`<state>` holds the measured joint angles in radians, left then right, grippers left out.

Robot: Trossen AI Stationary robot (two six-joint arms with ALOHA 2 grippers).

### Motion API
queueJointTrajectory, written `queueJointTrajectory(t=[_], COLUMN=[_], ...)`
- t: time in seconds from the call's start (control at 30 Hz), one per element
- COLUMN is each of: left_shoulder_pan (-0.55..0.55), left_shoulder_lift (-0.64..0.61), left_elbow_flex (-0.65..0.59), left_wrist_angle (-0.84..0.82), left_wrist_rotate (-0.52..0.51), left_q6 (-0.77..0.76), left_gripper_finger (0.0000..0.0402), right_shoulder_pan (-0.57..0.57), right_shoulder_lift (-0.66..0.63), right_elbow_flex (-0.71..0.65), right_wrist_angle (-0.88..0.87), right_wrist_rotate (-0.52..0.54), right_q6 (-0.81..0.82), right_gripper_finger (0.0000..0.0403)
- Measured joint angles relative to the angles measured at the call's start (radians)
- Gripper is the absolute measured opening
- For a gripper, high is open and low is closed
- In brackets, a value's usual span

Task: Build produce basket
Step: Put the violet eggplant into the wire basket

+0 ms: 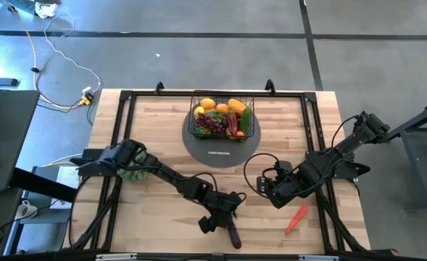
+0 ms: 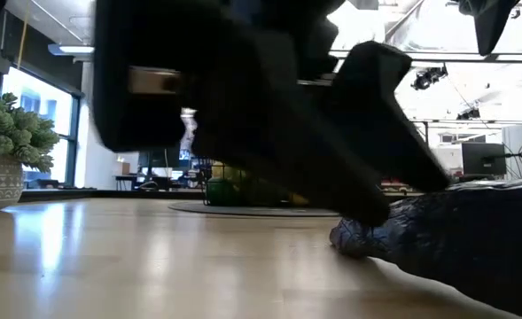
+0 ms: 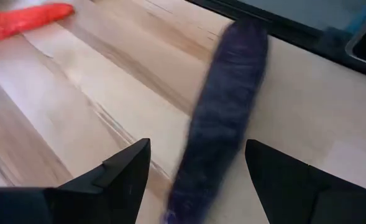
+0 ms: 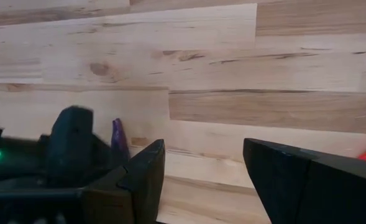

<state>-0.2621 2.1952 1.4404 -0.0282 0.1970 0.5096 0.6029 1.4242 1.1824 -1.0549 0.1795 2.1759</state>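
Note:
The black wire basket stands on a round grey disc at the table's far middle, filled with lemons, oranges, grapes and other produce. A dark purple aubergine lies flat on the table near the front edge and also shows in the high view. My left gripper is open and low over it. Its fingers stand on either side of the aubergine's near end without touching it. My right gripper is open and empty, to the right of the left one. A red pepper lies on the table at the front right.
A green potted plant stands on the table by my left arm. The red pepper also shows in the left wrist view. A black frame runs round the table's edges. Bare wood lies between the disc and the grippers.

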Motion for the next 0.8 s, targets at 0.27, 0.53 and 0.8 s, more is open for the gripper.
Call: queueJointTrajectory(t=[0.27, 0.53, 0.8], left_shoulder_pan=[0.017, 0.013, 0.012], left_shoulder_lift=[0.031, 0.04, 0.04], left_elbow_flex=[0.0, 0.001, 0.001], left_wrist_angle=[-0.013, -0.02, -0.033], left_wrist_rotate=[0.008, 0.038, 0.039], left_q6=[-0.01, -0.02, -0.049], left_gripper_finger=[0.0251, 0.0193, 0.0099], right_shoulder_pan=[0.0, 0.0, 0.0], right_shoulder_lift=[0.0, 0.0, 0.0], right_elbow_flex=[0.0, 0.0, 0.0], right_wrist_angle=[0.033, 0.033, 0.032], right_wrist_rotate=[0.0, 0.0, 0.0], right_q6=[0.0, -0.001, -0.003], right_gripper_finger=[0.02, 0.02, 0.02])
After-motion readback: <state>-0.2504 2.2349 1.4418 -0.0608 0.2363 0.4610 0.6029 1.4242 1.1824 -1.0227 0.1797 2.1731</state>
